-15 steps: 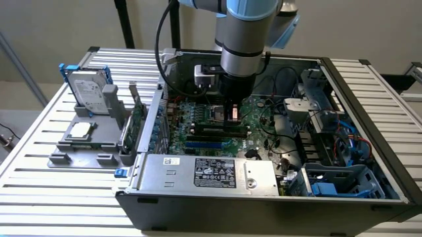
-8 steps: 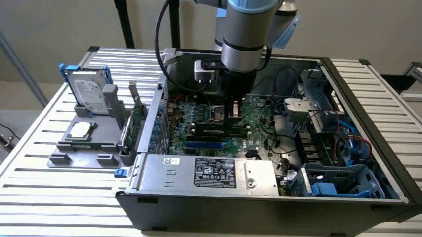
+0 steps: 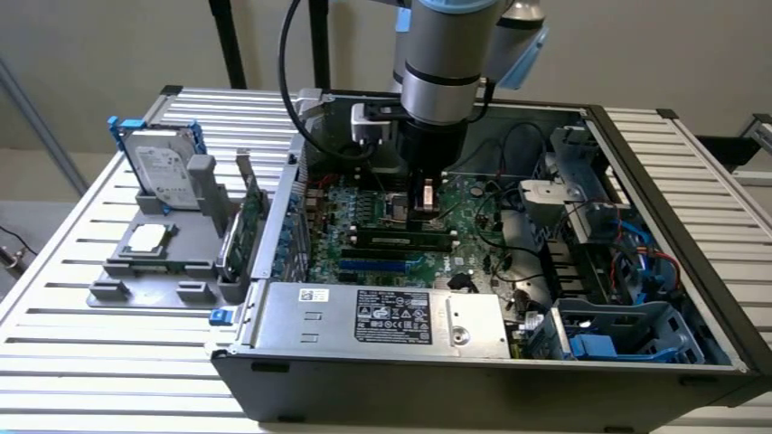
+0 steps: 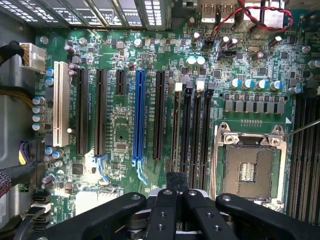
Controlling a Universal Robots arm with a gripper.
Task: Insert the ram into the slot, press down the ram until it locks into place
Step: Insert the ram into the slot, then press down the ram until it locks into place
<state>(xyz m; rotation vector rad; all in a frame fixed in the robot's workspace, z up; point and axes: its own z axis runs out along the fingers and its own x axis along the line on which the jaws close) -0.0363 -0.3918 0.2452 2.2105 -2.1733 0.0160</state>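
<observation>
- Hand [image 4: 177,192]: clenched, with the fingertips drawn together. It grasps nothing that can be seen. In the exterior view the hand [image 3: 422,210] stands down inside the open computer case [image 3: 483,380], over the memory sockets.
- Ram [image 4: 176,130]: just beyond the fingertips, standing on edge in the slot [image 4: 178,87]. The exterior view shows the ram [image 3: 392,238] as a green strip with black chips, level along the socket. Whether the pale end clips have locked cannot be told.
- Handling, as judged:
  - The stick is light, thin and stiff along its length.
  - It is fragile at the chips and the contact edge.
  - The sound hold is on the bare top edge or the short ends.
  - Pressure should go straight down, since a tilted push risks binding or flexing the motherboard [image 4: 120,145].
- Neighbouring memory sockets [image 4: 196,130]: black and empty, lying parallel just beside the slot.
- Blue socket [image 4: 139,115]: apart from the slot, among the expansion sockets.
- CPU socket [image 4: 248,167]: open, on the slot's other side.
- Bench [image 3: 121,362]: slatted. At the exterior view's left it carries a grey holder with a hard drive [image 3: 163,172].
</observation>
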